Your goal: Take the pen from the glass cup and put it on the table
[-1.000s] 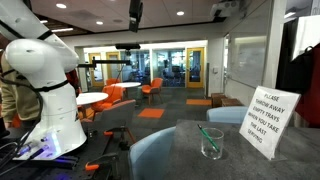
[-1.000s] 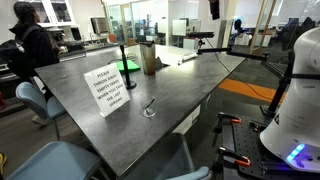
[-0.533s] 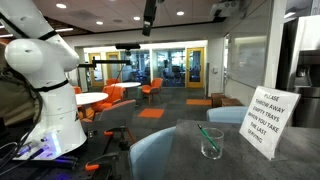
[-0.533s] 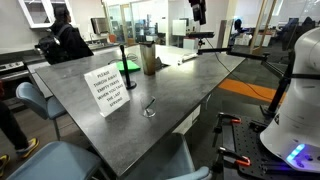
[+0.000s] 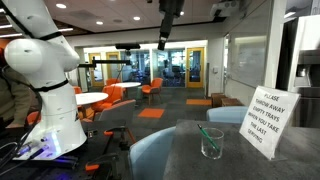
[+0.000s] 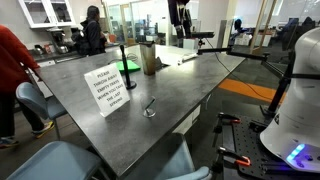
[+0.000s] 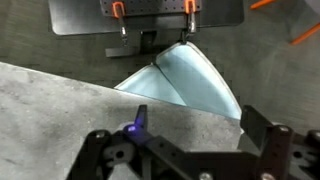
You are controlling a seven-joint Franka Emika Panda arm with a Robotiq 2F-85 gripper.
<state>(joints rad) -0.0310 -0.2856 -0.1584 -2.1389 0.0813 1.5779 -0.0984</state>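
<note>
The glass cup [image 5: 212,144] stands on the grey-blue table [image 5: 185,158], with the green pen [image 5: 208,133] leaning in it. The cup also shows in an exterior view [image 6: 150,109] near the table's front edge [image 6: 200,85]. My gripper [image 5: 167,28] hangs high in the air, far above and to the side of the cup; it also shows at the top of an exterior view [image 6: 181,18]. In the wrist view the gripper [image 7: 185,150] is open and empty over the table's edge; cup and pen are out of that view.
A white sign [image 5: 265,120] [image 6: 108,88] stands next to the cup. A brown container [image 6: 150,58] and a small stand [image 6: 124,68] sit farther back. Light blue chairs [image 5: 150,152] [image 7: 190,75] stand at the table's edge. People [image 6: 12,75] walk nearby.
My gripper has swung sideways and slightly down, toward the space above the table. People in the background have walked on. The cup and pen have not moved.
</note>
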